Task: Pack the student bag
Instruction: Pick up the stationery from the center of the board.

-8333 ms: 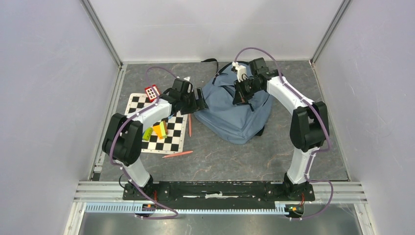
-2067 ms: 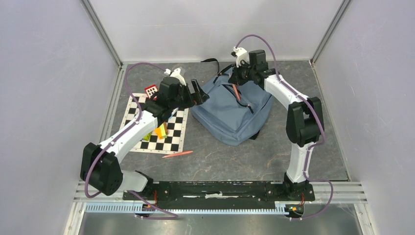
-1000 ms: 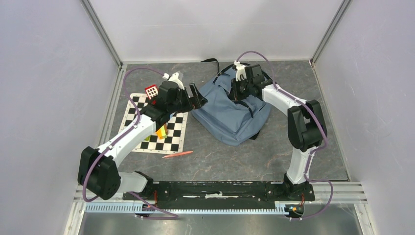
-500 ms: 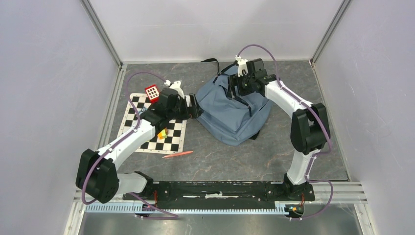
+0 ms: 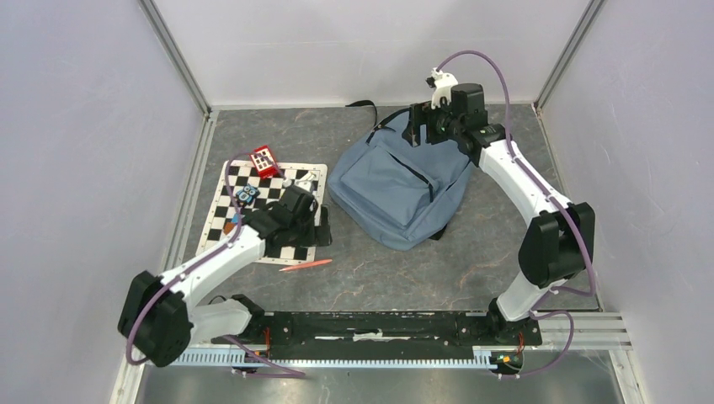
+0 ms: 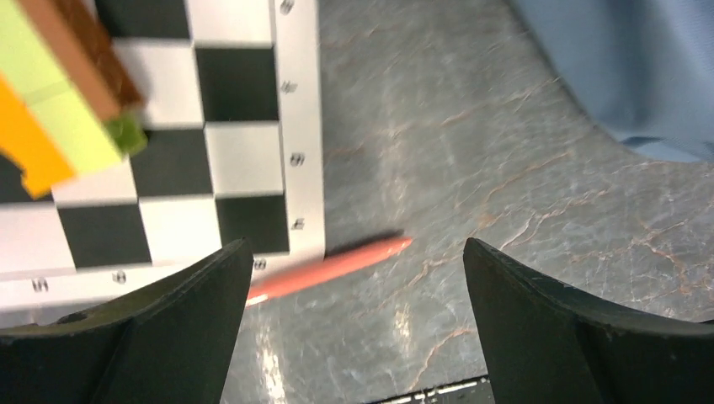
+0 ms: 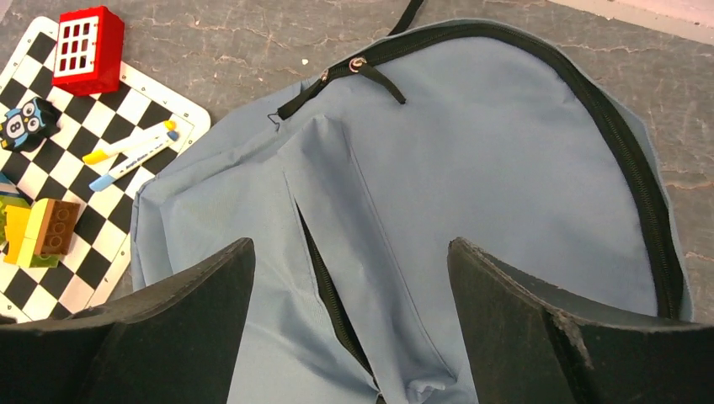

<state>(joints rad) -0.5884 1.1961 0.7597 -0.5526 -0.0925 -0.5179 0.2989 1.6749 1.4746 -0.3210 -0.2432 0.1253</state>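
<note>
The student bag (image 5: 396, 189) lies flat on the table's far middle, blue-grey, with its front pocket zipper (image 7: 324, 278) parted in a dark slit. My right gripper (image 5: 423, 135) hovers open above the bag's far end, with nothing between its fingers; in the right wrist view my right gripper (image 7: 349, 244) frames the pocket slit. My left gripper (image 5: 323, 232) is open and empty over the near right corner of the checkered mat (image 5: 240, 220). In the left wrist view my left gripper (image 6: 355, 248) stands above a pink pencil (image 6: 337, 264) on the table.
On the mat (image 7: 126, 189) sit a red block (image 7: 84, 38), a small blue owl figure (image 7: 25, 122), two markers (image 7: 135, 151) and stacked green, orange and brown bricks (image 7: 38, 231). The pink pencil (image 5: 305, 265) lies just off the mat's near edge. Walls enclose three sides.
My right gripper has opened and risen back off the bag. My left arm has pulled away from the bag's left edge toward the mat's near corner. The bag has settled flatter.
</note>
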